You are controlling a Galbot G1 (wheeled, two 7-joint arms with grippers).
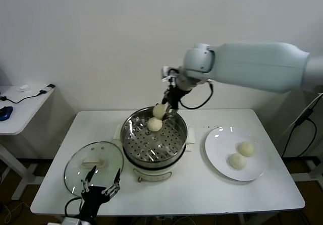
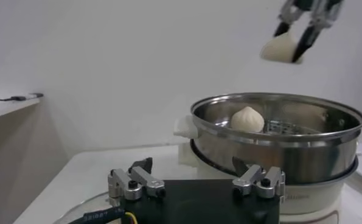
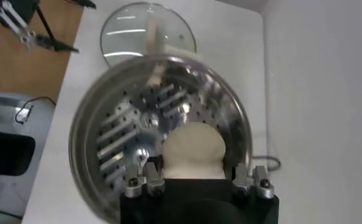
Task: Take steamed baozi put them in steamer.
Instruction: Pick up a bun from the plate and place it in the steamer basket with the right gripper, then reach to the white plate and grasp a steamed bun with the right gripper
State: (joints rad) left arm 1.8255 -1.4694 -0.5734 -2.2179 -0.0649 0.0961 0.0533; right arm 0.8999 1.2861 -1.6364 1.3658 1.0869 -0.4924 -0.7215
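1. One smooth cream-white dome-shaped baozi (image 1: 155, 124) already sits on the perforated tray inside the round shiny stainless-steel steamer (image 1: 132, 134), toward its far rim. That bun counts as delivered.

2. A second cream-white baozi (image 1: 159, 111) is pinched in the right end effector (image 1: 164, 112), which is clenched on it and holds it in the air above the steamer's far edge — not yet touching the tray or the first bun.

3. Two more cream-white baozi (image 1: 246, 149) (image 1: 237, 160) lie side by side on the flat round white plate (image 1: 217, 149), on the white table (image 1: 212, 194) to the right of the steamer and well apart from it. Judged from this, one bun is done, one is midway, and two are left: lowering and releasing the held bun is the step in hand.

4. The left end effector (image 1: 100, 183) hangs at the near table edge with its fingers spread wide and grasping nothing, just beside the round glass lid (image 1: 75, 169) lying flat on the table.

5. The left wrist view alone gives the side profile — clear air between the held bun and the steamer rim, and the seated bun's pleated top. The right wrist view looks straight down past the held bun onto the tray's holes, but hides the seated bun behind it. Only the head view shows the plate and its two remaining buns.
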